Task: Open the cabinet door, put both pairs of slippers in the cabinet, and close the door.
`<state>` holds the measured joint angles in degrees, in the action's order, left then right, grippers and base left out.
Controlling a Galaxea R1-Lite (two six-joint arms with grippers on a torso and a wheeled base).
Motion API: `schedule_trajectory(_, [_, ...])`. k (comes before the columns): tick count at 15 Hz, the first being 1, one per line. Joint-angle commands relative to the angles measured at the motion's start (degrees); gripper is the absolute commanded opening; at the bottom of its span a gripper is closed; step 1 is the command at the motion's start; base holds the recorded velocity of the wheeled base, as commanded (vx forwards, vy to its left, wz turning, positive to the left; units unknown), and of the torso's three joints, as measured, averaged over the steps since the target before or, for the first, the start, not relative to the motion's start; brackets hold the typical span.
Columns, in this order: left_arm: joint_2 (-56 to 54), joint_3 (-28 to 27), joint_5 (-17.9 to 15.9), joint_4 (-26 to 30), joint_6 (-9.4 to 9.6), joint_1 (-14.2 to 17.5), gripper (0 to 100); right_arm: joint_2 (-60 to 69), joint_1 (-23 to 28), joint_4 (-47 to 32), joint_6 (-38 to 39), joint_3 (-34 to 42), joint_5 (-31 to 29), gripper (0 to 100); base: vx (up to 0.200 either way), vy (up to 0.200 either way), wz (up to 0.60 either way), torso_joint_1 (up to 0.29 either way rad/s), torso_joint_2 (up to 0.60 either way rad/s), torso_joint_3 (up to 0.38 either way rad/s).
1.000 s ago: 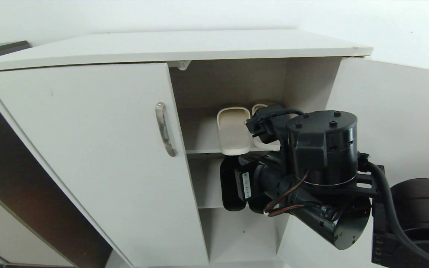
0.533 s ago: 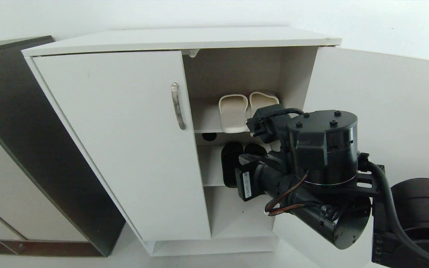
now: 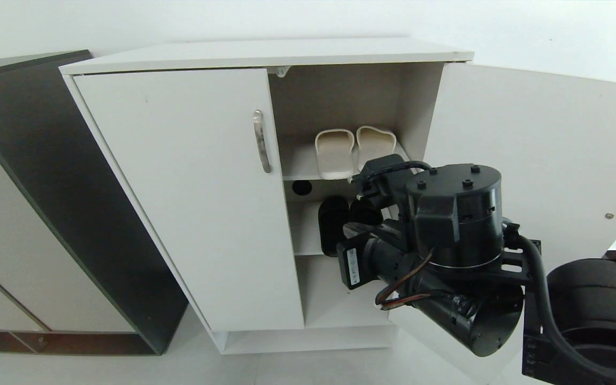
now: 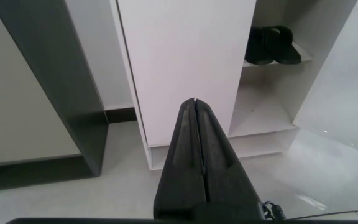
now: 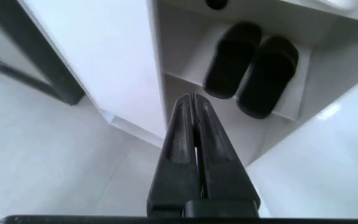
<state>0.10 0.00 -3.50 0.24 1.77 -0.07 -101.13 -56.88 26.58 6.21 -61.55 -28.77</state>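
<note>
Closest up, the left gripper (image 4: 194, 104) has its two fingers pressed flat against each other, hanging over the pale floor (image 4: 123, 193) in front of the closed left door (image 4: 185, 56). The right gripper (image 5: 194, 99) is the same deal, pinched fully together, sitting low in front of the open side of the cabinet (image 3: 265, 53), about level with the inner edge of that left door. In the head view the right arm (image 3: 452, 230) is the big black lump in the foreground and it covers part of the shelves. Past that, the left door has a metal handle (image 3: 261, 141) near its inner edge, and the right door (image 3: 527, 160) is swung wide open to the right. Inside, the black slippers (image 5: 250, 65) are side by side on the middle shelf, toes pointing in. The cream slippers (image 3: 335, 152) are one shelf up, also side by side. A dark panel (image 3: 30, 160) leans just left of the cabinet, and there's a white wall (image 3: 308, 18) behind everything.
</note>
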Motion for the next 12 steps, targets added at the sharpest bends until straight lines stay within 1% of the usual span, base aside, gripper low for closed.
schedule_trajectory(1, [0.0, 0.0, 0.0, 0.0, -0.01, 0.0, 0, -0.8, 0.0, 0.6, -0.1, 0.0, 0.0, 0, 0.0, 0.0, 0.0, 0.0, 0.0, 0.0])
schedule_trajectory(12, [0.0, 0.0, 0.0, 0.0, -0.01, 0.0, 0, -0.8, 0.1, 0.8, -0.2, 1.9, 0.0, 0, 0.0, 0.0, 0.0, 0.0, 0.0, 0.0])
